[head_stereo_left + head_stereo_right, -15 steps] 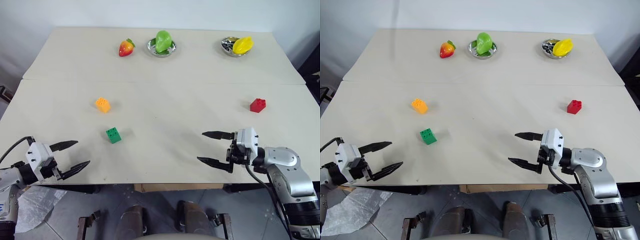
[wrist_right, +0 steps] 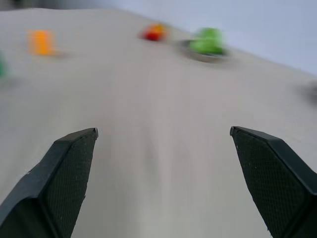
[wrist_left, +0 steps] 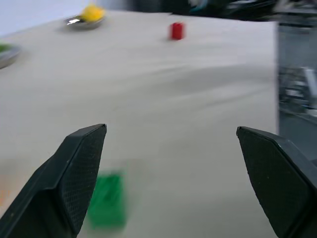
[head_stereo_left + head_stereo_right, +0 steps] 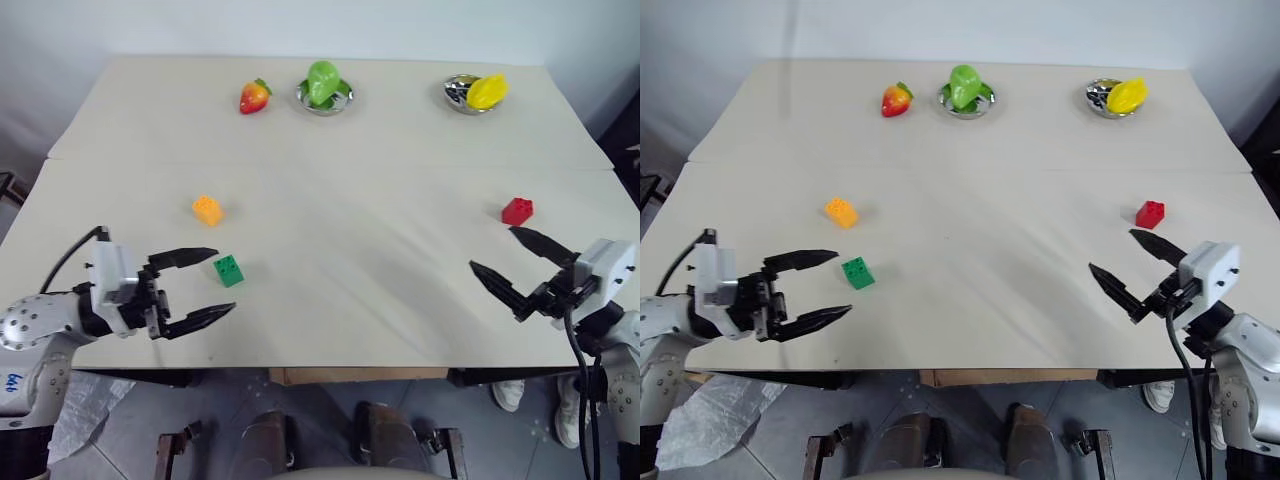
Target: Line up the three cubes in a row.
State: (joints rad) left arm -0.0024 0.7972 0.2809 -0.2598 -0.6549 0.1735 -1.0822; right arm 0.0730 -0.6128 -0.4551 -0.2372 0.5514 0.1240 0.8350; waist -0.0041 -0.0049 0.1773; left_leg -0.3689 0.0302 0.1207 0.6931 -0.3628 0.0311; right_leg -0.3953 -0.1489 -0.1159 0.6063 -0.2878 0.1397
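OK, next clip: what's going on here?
A humanoid robot faces a table with three studded toy blocks lying scattered, not in a row. Its left claw is open beside the green block; the orange block sits further back. The right claw is open near the red block. Neither holds anything.

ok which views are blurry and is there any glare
Left wrist view: the green cube is smeared, the red cube clearer. Right wrist view: the orange cube and strawberry are soft. Left eye view: sharp, with small glints on the two metal bowls.
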